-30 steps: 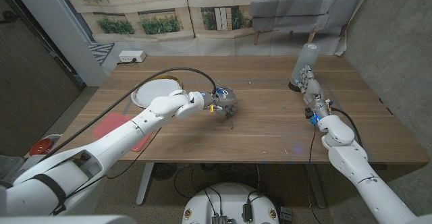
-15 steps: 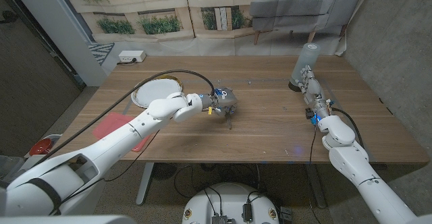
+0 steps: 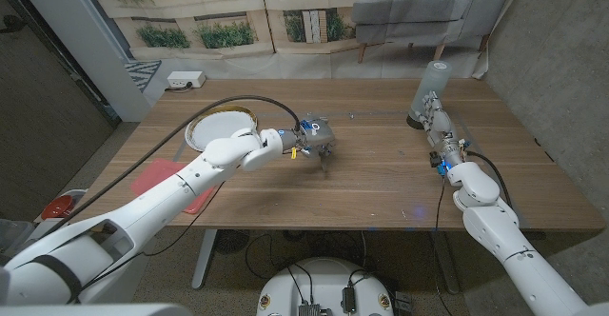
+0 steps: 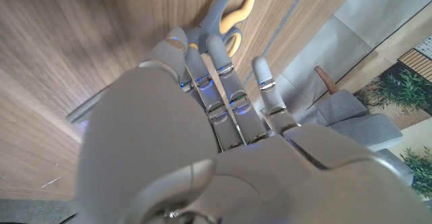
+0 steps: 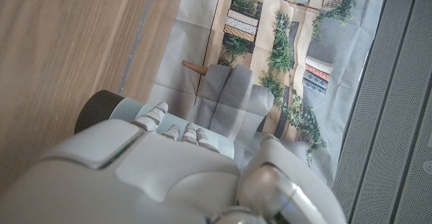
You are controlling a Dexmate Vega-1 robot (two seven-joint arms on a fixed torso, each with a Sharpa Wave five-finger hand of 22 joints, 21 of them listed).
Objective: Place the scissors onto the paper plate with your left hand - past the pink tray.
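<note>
The scissors [image 4: 228,18] have grey and yellow handles that stick out past the fingers of my left hand [image 4: 223,109]. In the head view my left hand [image 3: 315,135] grips them near the table's middle, and the dark blades [image 3: 325,161] point down just above the wood. The white paper plate [image 3: 219,128] lies to the hand's left, toward the far left of the table. The pink tray [image 3: 169,185] lies at the near left edge under my left arm. My right hand [image 3: 437,118] stands at the far right with nothing in it.
An upturned translucent cup [image 3: 429,89] on a dark base stands right by my right hand, and its pale wall [image 5: 128,109] lies just past that hand's fingertips. A black cable [image 3: 190,130] arcs over the plate's far side. A white power strip [image 3: 186,80] lies on the far left corner.
My left hand has risen a little and shifted slightly toward the far side, carrying the scissors with it. The right arm has not moved.
</note>
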